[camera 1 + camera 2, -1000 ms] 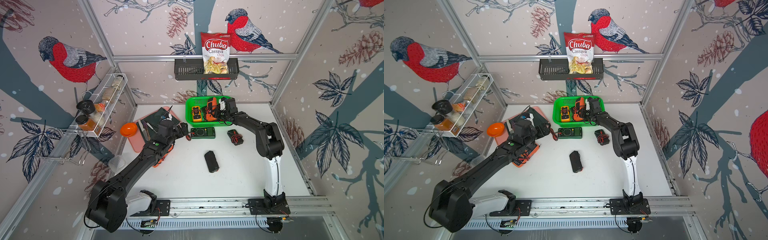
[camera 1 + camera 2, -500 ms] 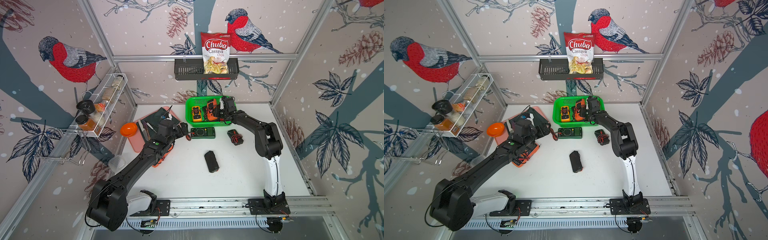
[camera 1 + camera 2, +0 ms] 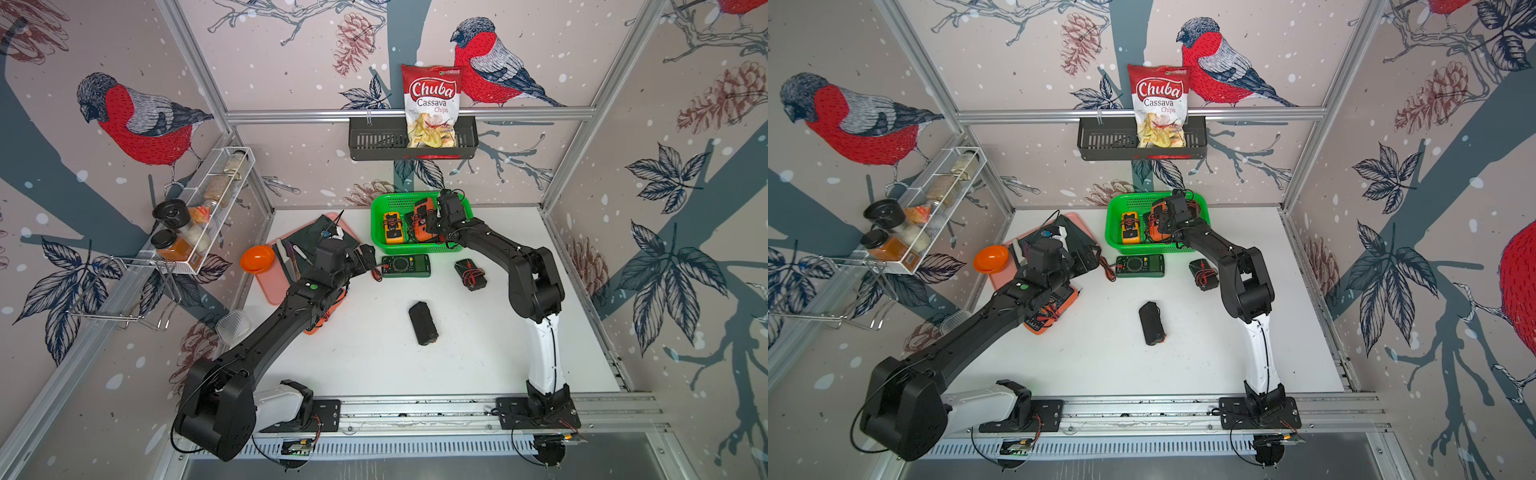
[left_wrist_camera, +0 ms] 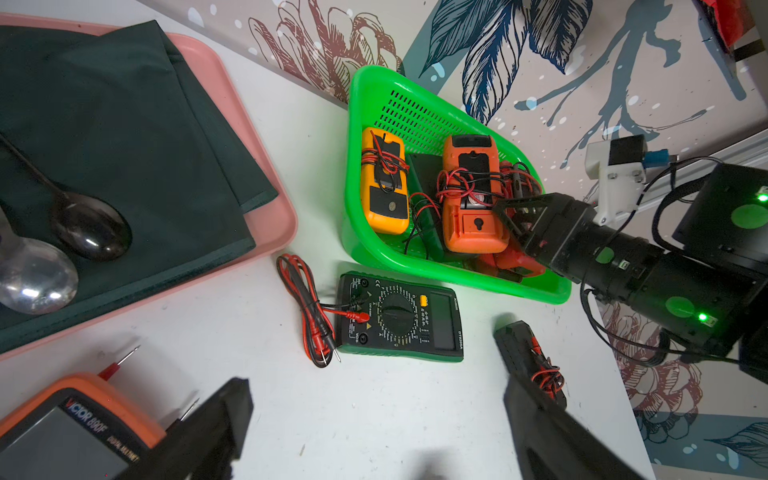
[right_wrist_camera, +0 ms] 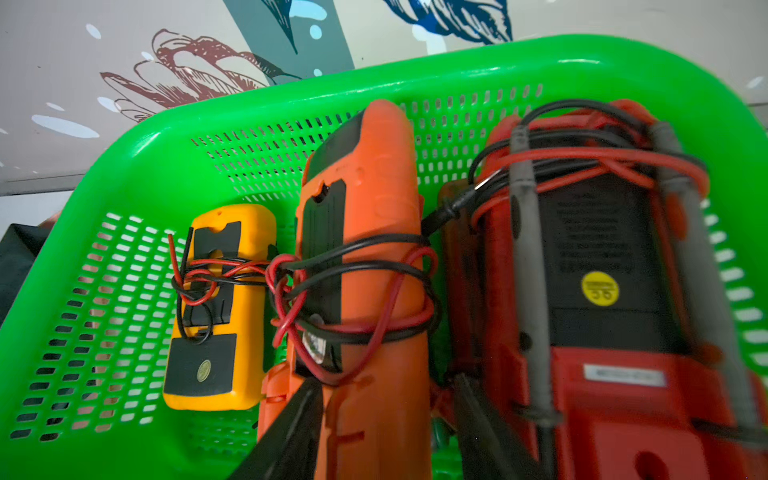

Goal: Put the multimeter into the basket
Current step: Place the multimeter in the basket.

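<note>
The green basket [image 3: 376,226] [image 5: 124,166] stands at the back of the table. Inside it lie a yellow multimeter [image 5: 216,307], an orange multimeter [image 3: 422,226] [image 5: 374,249] and a red multimeter [image 5: 602,291], all wrapped in their leads. My right gripper [image 3: 432,220] [image 5: 386,386] reaches into the basket. Its jaws straddle the orange multimeter's near end, open, with a gap on one side. My left gripper [image 3: 365,259] [image 4: 376,399] hangs wide open and empty beside a green multimeter [image 3: 406,266] [image 4: 399,318] that lies on the table in front of the basket.
Two black multimeters [image 3: 469,274] [image 3: 423,323] lie on the table. An orange-cased meter [image 4: 70,424] sits under my left arm. A pink tray [image 4: 266,195] holds a dark cloth and spoons, with an orange bowl [image 3: 257,258] beside it. A wire rack [image 3: 199,216] and a wall shelf [image 3: 411,143] hang above.
My right gripper's jaws have spread apart around the orange multimeter, which now rests in the basket. The left arm has hardly moved.
</note>
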### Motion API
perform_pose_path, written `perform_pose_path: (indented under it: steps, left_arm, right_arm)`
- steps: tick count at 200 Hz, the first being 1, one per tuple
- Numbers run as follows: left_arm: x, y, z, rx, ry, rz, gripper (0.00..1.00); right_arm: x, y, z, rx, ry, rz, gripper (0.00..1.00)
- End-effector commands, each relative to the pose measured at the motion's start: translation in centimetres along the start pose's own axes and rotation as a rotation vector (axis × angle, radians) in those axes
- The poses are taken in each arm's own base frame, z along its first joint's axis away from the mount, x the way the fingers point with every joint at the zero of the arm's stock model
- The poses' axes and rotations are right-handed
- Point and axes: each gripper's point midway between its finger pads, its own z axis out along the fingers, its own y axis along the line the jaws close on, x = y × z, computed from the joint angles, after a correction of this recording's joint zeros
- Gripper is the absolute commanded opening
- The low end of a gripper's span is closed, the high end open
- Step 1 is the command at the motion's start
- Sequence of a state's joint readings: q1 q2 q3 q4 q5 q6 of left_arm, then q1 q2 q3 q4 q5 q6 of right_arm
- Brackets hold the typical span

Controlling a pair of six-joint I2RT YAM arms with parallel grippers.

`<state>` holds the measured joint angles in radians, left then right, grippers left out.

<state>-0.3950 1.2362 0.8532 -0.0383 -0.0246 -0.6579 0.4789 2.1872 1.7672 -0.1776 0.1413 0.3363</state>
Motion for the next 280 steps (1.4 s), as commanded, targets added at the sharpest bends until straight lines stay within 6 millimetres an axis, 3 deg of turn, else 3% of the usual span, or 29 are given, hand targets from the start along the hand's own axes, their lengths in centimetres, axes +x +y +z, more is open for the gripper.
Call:
perform_pose_path:
  steps: [1,19,58,97,130,184,212,249,280]
  left_arm:
    - [-0.7,-0.6,0.0,0.029,-0.023,-0.010,0.98]
    - [-0.6,-0.7,0.1,0.034,-0.019,-0.012,0.98]
    - [-0.4,-0.6,0.3,0.032,-0.010,-0.016,0.98]
    - [-0.5,-0.5,0.2,0.030,-0.013,-0.018,0.98]
    - [-0.5,-0.5,0.0,0.027,-0.015,-0.016,0.98]
    - [-0.4,-0.3,0.1,0.023,-0.012,-0.016,0.98]
    - [-0.2,-0.4,0.5,0.026,-0.001,-0.018,0.98]
    - [0.1,-0.3,0.9,0.023,0.010,-0.024,0.98]
    - [0.3,-0.2,1.0,0.022,0.017,-0.025,0.98]
  right_arm:
    - [-0.9,-1.3,-0.9,0.086,-0.033,-0.024,0.55]
    - [-1.5,-0.7,-1.1,0.066,-0.044,-0.051,0.49]
    - [-3.2,2.6,-1.8,-0.035,-0.095,-0.129,0.43]
    - [-3.4,4.3,-0.1,-0.099,-0.090,-0.140,0.41]
    - [-3.1,3.5,2.6,-0.072,-0.058,-0.112,0.40]
    - [-1.4,-1.0,6.1,0.002,0.021,-0.011,0.38]
    - [-0.5,-2.2,7.1,-0.031,0.058,0.023,0.38]
    - [0.0,-0.7,7.1,-0.149,0.088,0.033,0.38]
    - [-0.2,0.6,6.0,-0.179,0.096,0.022,0.33]
